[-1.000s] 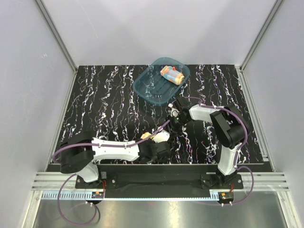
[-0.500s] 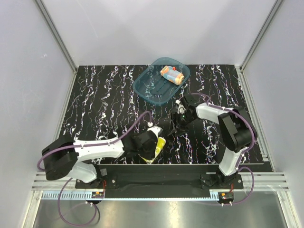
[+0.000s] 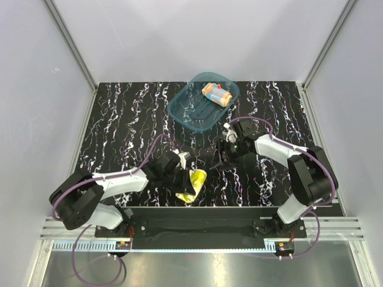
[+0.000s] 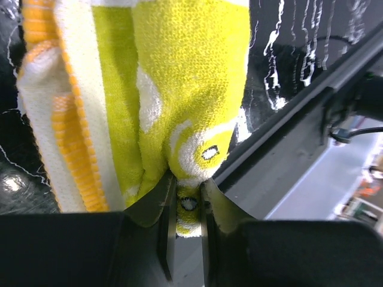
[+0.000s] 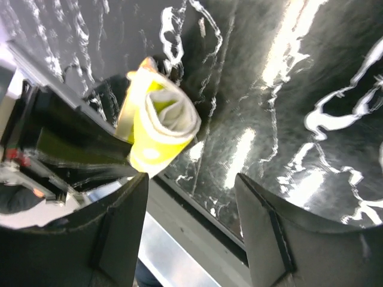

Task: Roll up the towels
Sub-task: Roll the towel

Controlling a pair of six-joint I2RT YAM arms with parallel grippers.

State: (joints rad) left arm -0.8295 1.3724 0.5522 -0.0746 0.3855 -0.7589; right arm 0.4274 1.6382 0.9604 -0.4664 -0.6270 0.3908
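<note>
At the near edge of the table, the left gripper (image 4: 187, 186) has its two fingers pressed almost together on a thin fold of the bright yellow towel (image 4: 179, 72). It's a pinch right at the end of the bundle, nothing more. From the right wrist view that towel reads as a roll, with its spiral end facing the camera. From above it sits just by the table's front rail. Whether it rests on the surface or hangs a touch above it, I can't tell.

Over to the right gripper (image 5: 190, 179): fingers spread wide, nothing between them, standing a little apart from the roll and looking back at it. At the far side of the black marbled table (image 3: 119, 119) sits the teal tub (image 3: 179, 109). The blue-and-orange towel (image 3: 216, 94) is already rolled and lying inside, toward its back right.

So, my call: one towel done, the second one rolled, and the step in hand is still adjusting the roll at the near edge. The next move wants the right gripper to take hold of the towel there and the left to let go. The grip must stay firm enough that the roll doesn't unwind from that one pinched end. The right arm should move in to the towel.
</note>
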